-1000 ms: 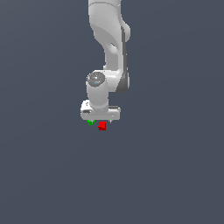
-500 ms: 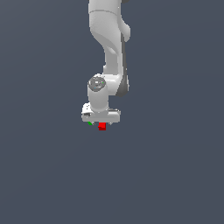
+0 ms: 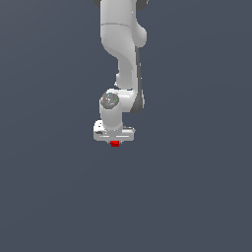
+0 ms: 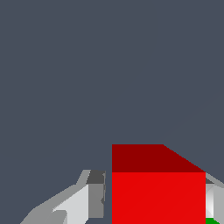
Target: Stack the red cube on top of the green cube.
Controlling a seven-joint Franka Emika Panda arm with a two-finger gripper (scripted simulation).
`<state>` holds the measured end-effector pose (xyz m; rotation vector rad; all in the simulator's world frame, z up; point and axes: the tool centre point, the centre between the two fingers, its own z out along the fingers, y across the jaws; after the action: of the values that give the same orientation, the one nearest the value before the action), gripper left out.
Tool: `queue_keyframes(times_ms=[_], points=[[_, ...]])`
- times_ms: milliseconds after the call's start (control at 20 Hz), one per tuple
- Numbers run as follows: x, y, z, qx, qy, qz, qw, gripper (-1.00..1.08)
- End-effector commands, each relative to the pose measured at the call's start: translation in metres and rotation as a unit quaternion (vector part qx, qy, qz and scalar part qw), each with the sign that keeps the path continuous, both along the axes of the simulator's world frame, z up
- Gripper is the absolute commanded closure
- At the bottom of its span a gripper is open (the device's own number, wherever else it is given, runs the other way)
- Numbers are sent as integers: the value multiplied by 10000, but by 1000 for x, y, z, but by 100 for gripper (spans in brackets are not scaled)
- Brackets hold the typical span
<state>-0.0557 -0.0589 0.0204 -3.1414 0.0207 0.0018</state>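
Red cube (image 3: 114,143) sits on the grey surface (image 3: 197,197), right under the gripper (image 3: 114,141). No edge or corner of the surface shows, so it can't be placed against one. Only the cube's lower part peeks out below the white hand in the exterior view.

Change: over the last second the gripper has come down. Earlier it hung above both cubes, with the green one visible just beside the red on the exterior view's left. Now the hand body covers that spot and no green shows in the exterior view.

In the wrist view the red cube (image 4: 157,197) fills the space between the fingers. One finger (image 4: 96,194) stands off it with a thin gap. The other finger shows only as a pale strip hard against the cube's far side (touching or a hair off, can't tell). Jaws are apart and straddle the cube, not squeezed on it yet.

Green cube (image 4: 212,221) shows only as a tiny sliver at the frame corner past that second finger, so it lies very near the red one.

Meaning for the task: the descent looks finished and the pre-grasp is set. My read is that closing comes next, then lift, shift over green and set down. Nothing is stacked yet. Risk: with green this close, the outer finger may nudge it (judgement only).

Writing: none readable. There is a small dark mark on the hand body in the exterior view, too small to make out. No brand or label on the cubes or the arm (image 3: 123,49).
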Motion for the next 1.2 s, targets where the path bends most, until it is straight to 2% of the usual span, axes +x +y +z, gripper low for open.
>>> queue_keyframes(times_ms=[0,650,1150], points=[[0,0,-1,-1,-6,0,10000,108],[0,0,4,-1,-6,0,10000,108],[-1,0,54,-1,-6,0,10000,108]])
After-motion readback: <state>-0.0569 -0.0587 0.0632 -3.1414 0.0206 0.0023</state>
